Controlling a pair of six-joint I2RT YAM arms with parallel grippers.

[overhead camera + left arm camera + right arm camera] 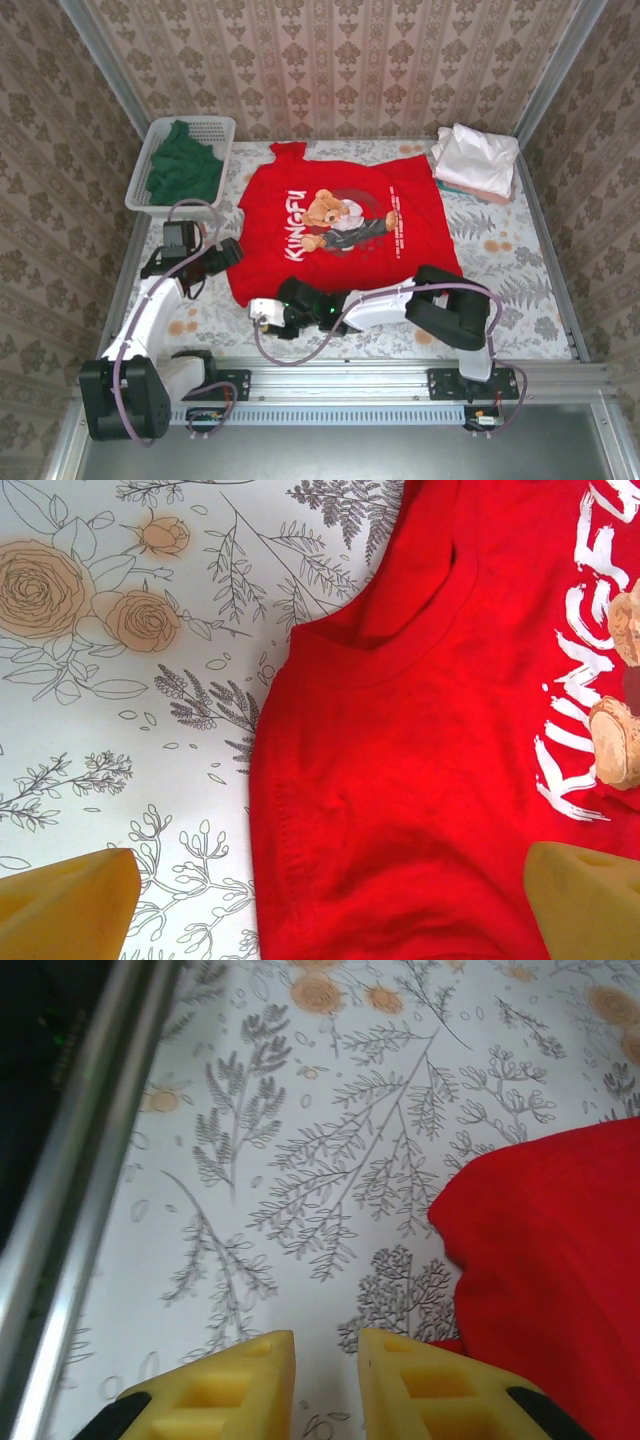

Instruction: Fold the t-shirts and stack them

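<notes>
Step in hand: first fold of the red shirt (340, 215), not yet begun. It lies spread flat, print up, mid-table (505, 265).

Left gripper (330, 870) gapes wide over the shirt's left edge.

Right gripper (327, 1345) is at the near corner, jaws almost together. No cloth shows between them; grip uncertain.

Next move calls for both to pinch the collar side, then lift together. Cloth looks soft, lightly rumpled.

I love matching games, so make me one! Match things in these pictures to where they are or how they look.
Things:
1. red t-shirt
2. dark green t-shirt
3. white folded shirts
4. left end effector

Place or state:
A. inside the white basket
B. open wide
C. spread out flat in the middle
D. piled at the far right corner

Pairs: 1-C, 2-A, 3-D, 4-B
</notes>
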